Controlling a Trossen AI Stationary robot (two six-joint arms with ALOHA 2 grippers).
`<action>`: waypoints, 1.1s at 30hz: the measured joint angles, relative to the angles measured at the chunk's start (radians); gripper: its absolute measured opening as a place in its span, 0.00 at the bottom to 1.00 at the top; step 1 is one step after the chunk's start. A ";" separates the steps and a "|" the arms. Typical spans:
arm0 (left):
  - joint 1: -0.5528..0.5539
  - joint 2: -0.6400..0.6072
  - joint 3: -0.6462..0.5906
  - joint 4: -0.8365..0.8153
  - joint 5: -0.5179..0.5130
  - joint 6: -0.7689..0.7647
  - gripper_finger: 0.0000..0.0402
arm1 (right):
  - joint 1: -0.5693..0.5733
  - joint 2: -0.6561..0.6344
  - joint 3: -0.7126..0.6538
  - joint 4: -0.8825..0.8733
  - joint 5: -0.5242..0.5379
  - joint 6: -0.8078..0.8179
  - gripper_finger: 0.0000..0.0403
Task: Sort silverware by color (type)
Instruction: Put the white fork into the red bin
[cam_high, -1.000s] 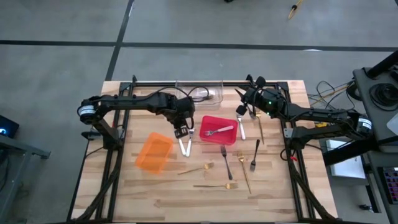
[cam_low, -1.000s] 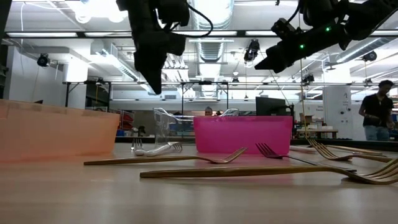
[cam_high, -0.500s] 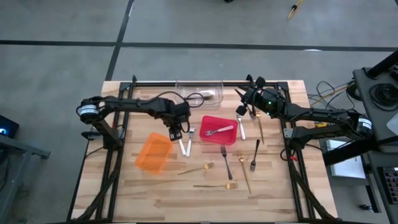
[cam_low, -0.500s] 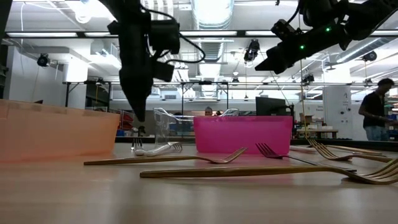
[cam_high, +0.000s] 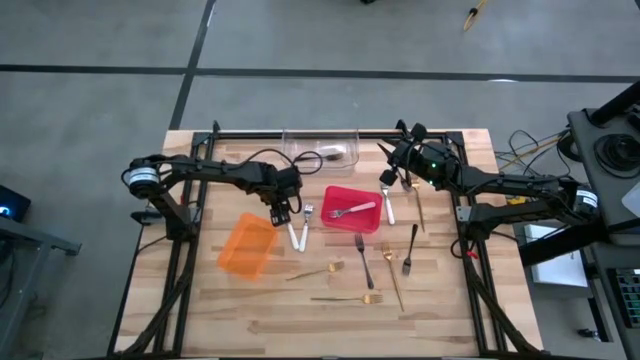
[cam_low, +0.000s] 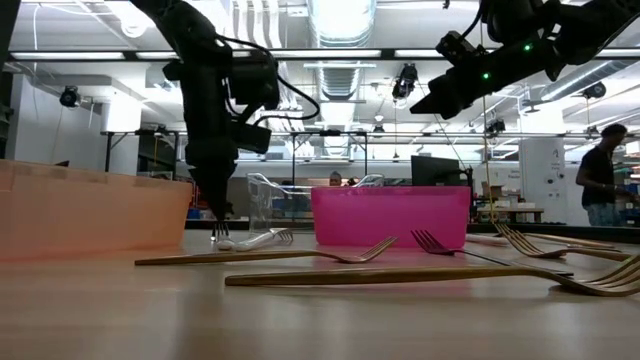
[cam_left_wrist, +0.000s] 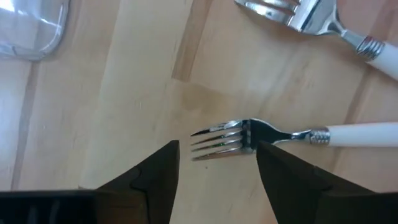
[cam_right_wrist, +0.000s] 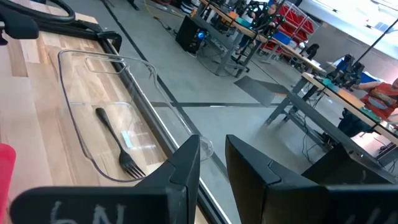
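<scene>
The left gripper (cam_left_wrist: 214, 165) is lowered with fingers spread around the tines of a white-handled fork (cam_left_wrist: 261, 135) on the table (cam_high: 250, 295), nothing gripped; the right gripper (cam_right_wrist: 212, 163), narrowly parted, is held empty above the table's far right.

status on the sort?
Left gripper open, low over white-handled fork. Right gripper idle, raised near clear bin. Nothing blocking.

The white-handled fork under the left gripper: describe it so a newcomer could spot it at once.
Find the orange bin and the red bin; two white-handled forks lie between them. The target fork is the one nearer the orange bin, its tines between the open left gripper fingers. The other fork lies clear of the gripper.
</scene>
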 joint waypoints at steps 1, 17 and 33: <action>0.001 0.000 -0.001 0.000 0.000 0.000 0.49 | 0.000 0.000 0.000 0.000 0.000 0.000 0.17; 0.006 0.000 -0.005 0.042 0.000 -0.004 0.49 | 0.000 0.000 0.000 -0.002 0.000 0.000 0.17; 0.006 0.000 -0.048 0.069 0.000 -0.030 0.49 | 0.000 0.000 0.000 -0.003 0.000 0.000 0.17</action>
